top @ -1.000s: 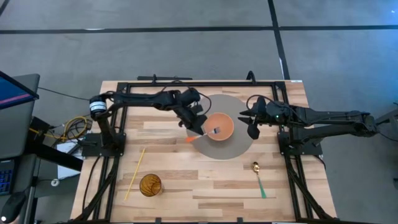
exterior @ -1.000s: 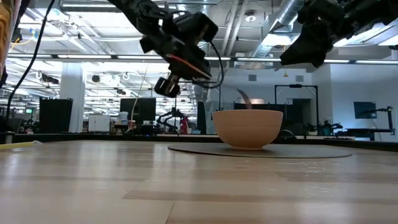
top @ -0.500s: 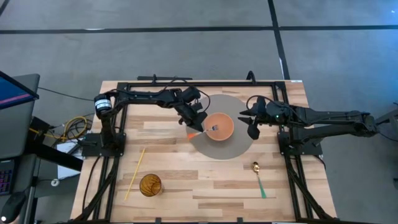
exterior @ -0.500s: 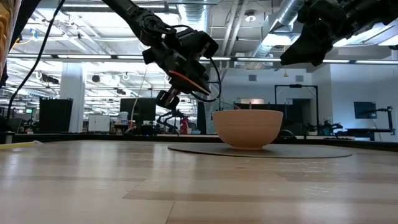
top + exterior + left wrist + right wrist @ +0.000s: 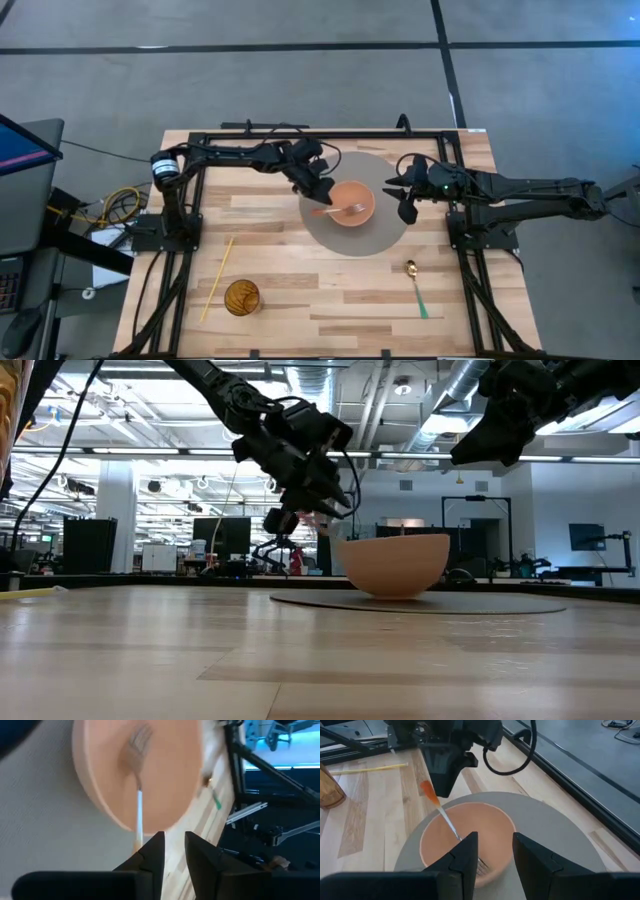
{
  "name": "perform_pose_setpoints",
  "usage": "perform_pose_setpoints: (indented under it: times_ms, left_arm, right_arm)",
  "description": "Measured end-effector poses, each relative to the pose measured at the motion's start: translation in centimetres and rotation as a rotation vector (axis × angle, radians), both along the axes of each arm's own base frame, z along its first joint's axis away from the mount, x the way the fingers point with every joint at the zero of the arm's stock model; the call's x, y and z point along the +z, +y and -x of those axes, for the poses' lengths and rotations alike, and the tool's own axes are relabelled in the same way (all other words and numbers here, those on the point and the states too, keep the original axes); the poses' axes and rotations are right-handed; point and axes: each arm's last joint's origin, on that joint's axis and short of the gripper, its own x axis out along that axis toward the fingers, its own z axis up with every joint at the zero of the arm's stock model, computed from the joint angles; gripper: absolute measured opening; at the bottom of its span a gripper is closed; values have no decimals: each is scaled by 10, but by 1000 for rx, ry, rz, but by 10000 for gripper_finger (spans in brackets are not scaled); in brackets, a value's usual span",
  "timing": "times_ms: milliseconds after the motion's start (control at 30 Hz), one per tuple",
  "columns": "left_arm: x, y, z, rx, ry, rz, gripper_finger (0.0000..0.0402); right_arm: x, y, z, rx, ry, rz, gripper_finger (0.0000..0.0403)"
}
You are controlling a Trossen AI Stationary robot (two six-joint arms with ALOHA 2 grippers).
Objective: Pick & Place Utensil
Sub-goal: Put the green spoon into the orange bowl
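An orange bowl [image 5: 352, 203] [image 5: 397, 563] stands on a round grey mat [image 5: 370, 240]. A fork [image 5: 335, 210] [image 5: 139, 805] with a white shaft and an orange handle end [image 5: 427, 789] lies with its head inside the bowl. Its shaft leans on the bowl's rim and the handle sticks out toward the table's left. My left gripper [image 5: 313, 187] [image 5: 172, 852] hovers just left of the bowl, beside the handle, slightly open and empty. My right gripper [image 5: 407, 206] [image 5: 492, 850] hangs open above the mat's right side.
A gold spoon with a green handle [image 5: 413, 285] lies near the table's right near side. An amber glass [image 5: 241, 297] and a yellow stick [image 5: 217, 278] sit at the near left. Black frame rails run along the left, right and far edges.
My left gripper carried the fork toward the bowl and then let go and moved slightly toward the table's far side. The fork, held tilted at the bowl's left rim before, now lies in the bowl with its shaft on the rim, apart from the fingers.
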Motion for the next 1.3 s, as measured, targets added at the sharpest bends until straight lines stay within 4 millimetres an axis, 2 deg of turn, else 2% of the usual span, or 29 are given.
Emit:
perform_pose_setpoints:
  times_ms: [200,333,533,667,767,900,1000,1167,1300]
  left_arm:
    - [9,0,-1,-10,-62,-15,76]
    - [23,-2,2,-91,-152,-119,76]
    - [67,-17,17,-258,-365,-392,76]
    - [101,-40,33,-313,-481,-582,76]
    - [116,-60,54,-356,-544,-717,76]
    - [119,-81,93,-318,-533,-827,76]
    - [114,-92,125,-276,-525,-883,76]
    - [94,-103,172,-167,-518,-943,76]
    - [77,-103,199,-77,-549,-986,76]
  right_arm:
    - [0,0,0,0,0,-1,116]
    - [0,0,0,0,0,-1,116]
    - [0,0,0,-13,-9,-28,116]
    - [0,0,0,-13,-10,-31,116]
    - [-1,3,-1,-12,-12,-57,116]
    - [-5,11,-4,29,15,-78,116]
    - [-8,20,-10,77,35,-78,116]
    - [-8,33,-21,153,3,-77,116]
    - [6,47,-28,195,-17,-116,110]
